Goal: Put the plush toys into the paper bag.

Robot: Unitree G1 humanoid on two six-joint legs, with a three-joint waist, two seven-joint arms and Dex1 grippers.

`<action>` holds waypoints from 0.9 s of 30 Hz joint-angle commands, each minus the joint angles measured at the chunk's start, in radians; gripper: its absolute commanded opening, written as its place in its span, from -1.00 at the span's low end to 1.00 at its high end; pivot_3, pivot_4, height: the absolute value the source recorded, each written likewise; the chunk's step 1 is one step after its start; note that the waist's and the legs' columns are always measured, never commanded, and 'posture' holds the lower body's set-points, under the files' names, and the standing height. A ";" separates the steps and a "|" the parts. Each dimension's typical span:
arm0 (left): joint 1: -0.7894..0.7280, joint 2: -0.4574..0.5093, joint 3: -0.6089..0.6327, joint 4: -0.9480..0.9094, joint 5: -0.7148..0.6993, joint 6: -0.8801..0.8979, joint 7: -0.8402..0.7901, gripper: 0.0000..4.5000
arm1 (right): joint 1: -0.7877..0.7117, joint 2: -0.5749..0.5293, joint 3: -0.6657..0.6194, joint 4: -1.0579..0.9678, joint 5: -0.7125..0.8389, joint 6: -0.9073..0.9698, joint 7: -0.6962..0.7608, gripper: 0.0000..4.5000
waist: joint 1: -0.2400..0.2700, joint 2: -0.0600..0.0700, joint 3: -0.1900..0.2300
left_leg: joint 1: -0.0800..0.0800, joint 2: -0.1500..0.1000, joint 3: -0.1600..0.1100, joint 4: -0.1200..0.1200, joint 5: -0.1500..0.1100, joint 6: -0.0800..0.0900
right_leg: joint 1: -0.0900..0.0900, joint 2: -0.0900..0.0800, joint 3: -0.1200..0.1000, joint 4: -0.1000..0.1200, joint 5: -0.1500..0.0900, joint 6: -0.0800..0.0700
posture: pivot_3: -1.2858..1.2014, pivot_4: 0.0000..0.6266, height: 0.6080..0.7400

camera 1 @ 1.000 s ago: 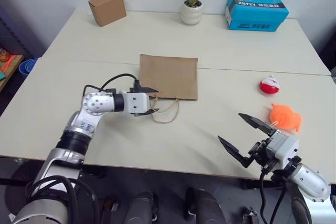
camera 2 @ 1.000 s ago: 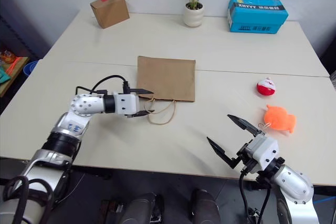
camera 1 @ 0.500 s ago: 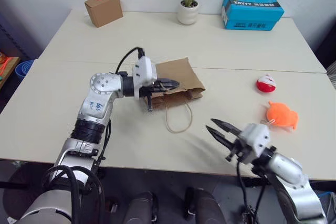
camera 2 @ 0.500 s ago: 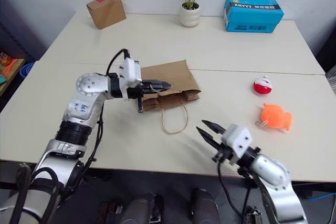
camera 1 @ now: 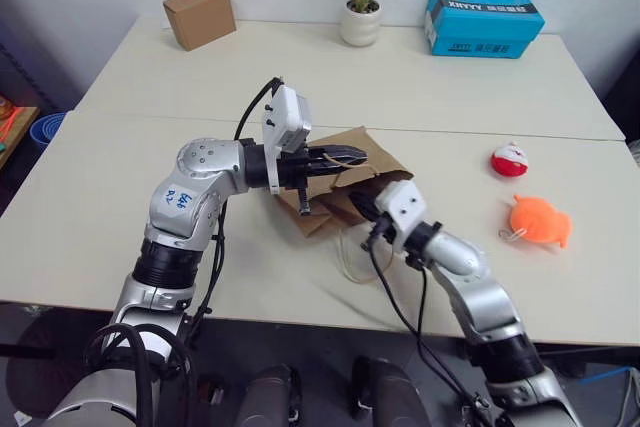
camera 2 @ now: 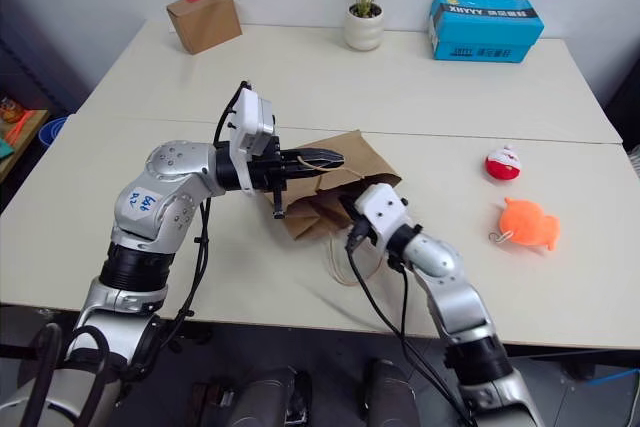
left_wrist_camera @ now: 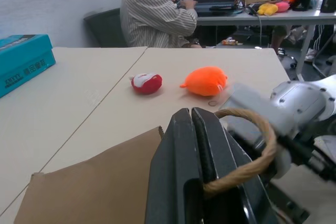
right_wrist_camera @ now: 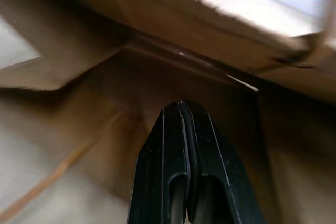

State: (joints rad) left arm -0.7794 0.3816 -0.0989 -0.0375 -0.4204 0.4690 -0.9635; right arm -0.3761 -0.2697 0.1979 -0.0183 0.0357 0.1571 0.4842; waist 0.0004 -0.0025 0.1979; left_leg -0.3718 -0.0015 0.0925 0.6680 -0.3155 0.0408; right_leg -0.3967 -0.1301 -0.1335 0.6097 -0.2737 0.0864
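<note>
Holding one of the twisted cord handles, the left claw (camera 1: 345, 157) is clamped on it and has the paper bag (camera 1: 322, 209) lifted partly off the desk (camera 1: 120, 157), so the bag's mouth gapes toward the near edge. You can see the tan loop pinched between the black fingers (left_wrist_camera: 202, 150) in the left wrist view. The bag's other handle (camera 1: 350, 257) droops down onto the desk just in front of the bag.

The right claw (right_wrist_camera: 185, 129) has its fingers pressed together with nothing between them, and it's poked into the open mouth of the bag; its wrist view has brown paper walls all around.

Both plush toys are out on the desk, well to the right of the bag: the red-and-white ball (camera 1: 510, 160) sits farther back, and the orange blob (camera 1: 540, 221) is just in front of it, nearer the desk's front edge.

Behind the bag there's a small cardboard box (camera 1: 200, 15) off to the back left, a potted plant (camera 1: 364, 7) straight behind, and a blue box (camera 1: 484, 22) to the back right. A person (left_wrist_camera: 155, 14) in a striped shirt sits at another desk past the toys.
</note>
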 commanded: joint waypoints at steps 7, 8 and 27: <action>-0.054 -0.085 0.151 -0.037 -0.173 0.003 0.059 -1.00 | -0.052 0.049 0.056 0.096 -0.067 0.094 -0.015 -0.98 | -0.004 0.000 0.000 | 0.000 0.000 0.000 0.000 0.000 0.000 | 0.000 0.000 0.000 -0.001 0.000 0.000 | 0.03 -0.52 1.00; -0.067 -0.094 0.178 -0.026 -0.196 0.003 0.067 -1.00 | -0.045 0.043 0.058 0.091 -0.066 0.107 -0.006 -0.98 | -0.003 0.000 0.000 | 0.000 0.000 0.000 0.000 0.000 0.000 | 0.000 0.000 0.000 -0.001 0.000 0.000 | 0.03 -0.52 1.00; -0.016 -0.084 0.119 0.006 -0.193 -0.046 0.001 -1.00 | 0.107 -0.006 -0.089 -0.229 0.170 0.184 0.149 -0.59 | -0.001 0.000 0.000 | 0.000 0.000 0.000 -0.002 0.000 -0.001 | -0.001 0.001 0.000 -0.002 0.000 0.000 | 0.03 -0.52 1.00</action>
State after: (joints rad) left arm -0.7851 0.2931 0.0132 0.0118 -0.6184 0.4477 -0.9589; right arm -0.2732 -0.2614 0.1620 -0.1585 0.1499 0.3681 0.5990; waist -0.0002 -0.0026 0.1979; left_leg -0.3725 -0.0019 0.0926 0.6664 -0.3156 0.0403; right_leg -0.3974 -0.1288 -0.1331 0.6078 -0.2737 0.0864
